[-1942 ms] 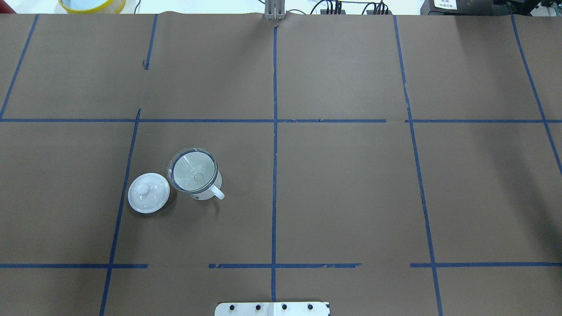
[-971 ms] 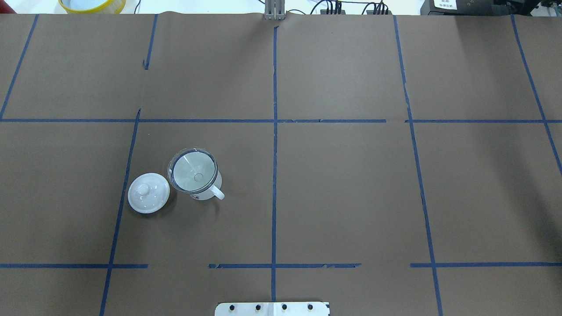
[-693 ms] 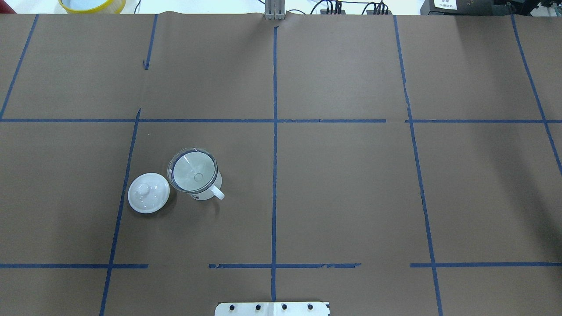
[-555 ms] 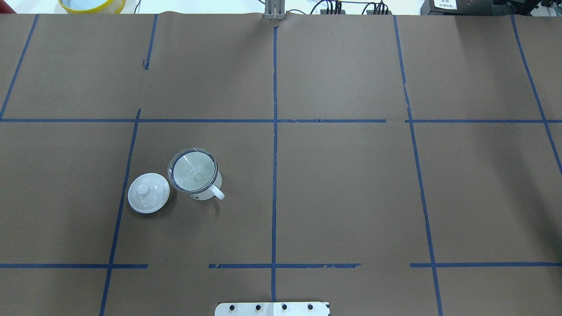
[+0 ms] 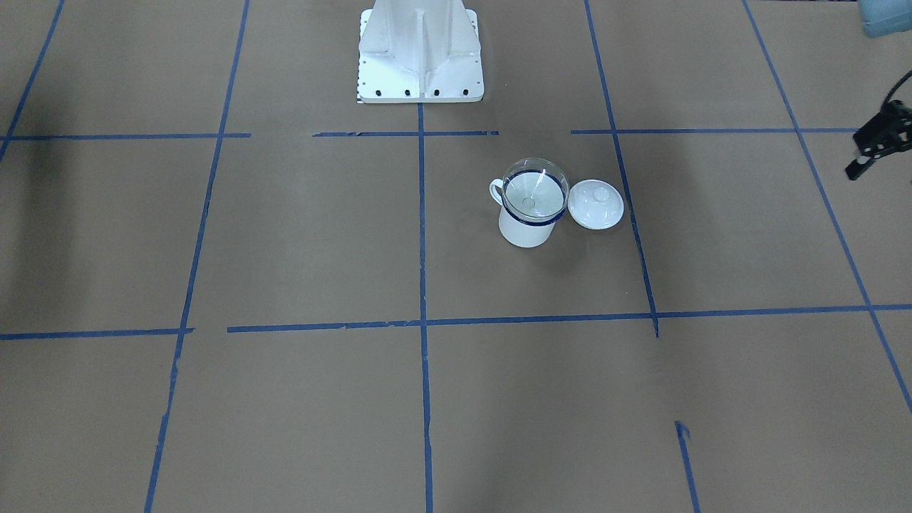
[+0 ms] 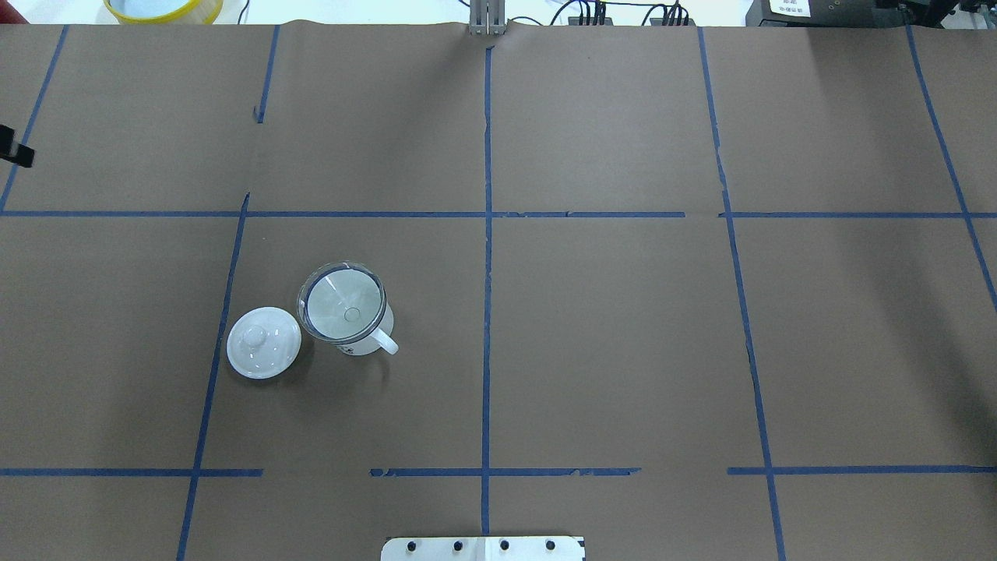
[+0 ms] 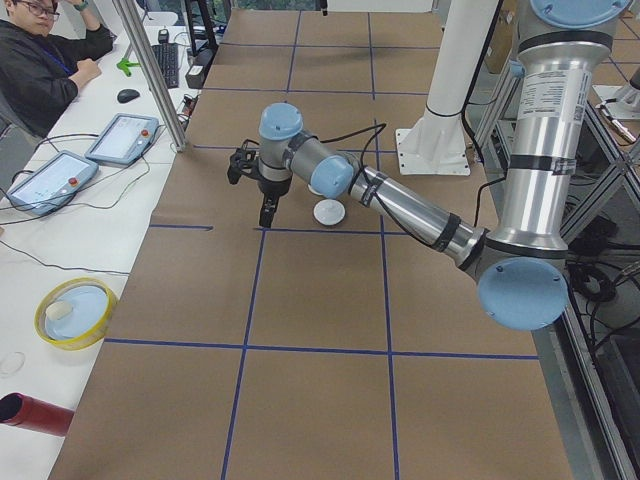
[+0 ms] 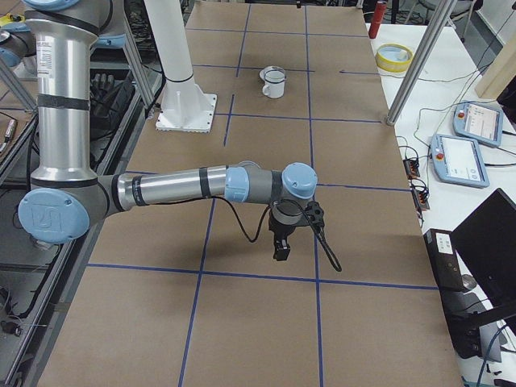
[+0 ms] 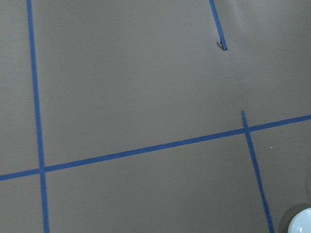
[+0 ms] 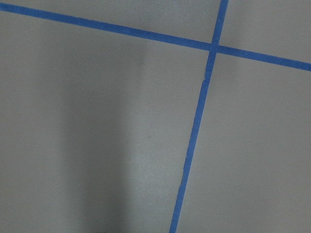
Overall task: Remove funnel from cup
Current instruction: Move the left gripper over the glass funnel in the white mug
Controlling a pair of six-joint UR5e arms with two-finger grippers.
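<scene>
Front-facing view: the left fingers (image 5: 866,158) are at the picture's edge, above the worktop (image 5: 285,235). The funnel (image 5: 536,191) sits seated in the cup (image 5: 526,229), well apart from them. The white lid (image 5: 596,204) lies just beside the cup on the fingers' side. They are too small here to tell whether they are spread or closed.

Overhead view: this is the change. A moment ago no arm showed. Now a dark tip of the left fingers (image 6: 17,149) pokes in at the edge, while funnel, cup and lid lie as they did. I judge the reach has only begun and nothing is grasped.

Left-side view: the left fingers (image 7: 268,208) point down, with the lid near them and the cup mostly hidden by the arm.

Right-side view: the right fingers (image 8: 280,246) hang far from the cup. I cannot tell whether they are spread.

Left wrist view: only tape lines (image 9: 146,148) lie below the fingers, plus a white sliver in the corner, probably the lid.

Right wrist view: only worktop and tape show.
</scene>
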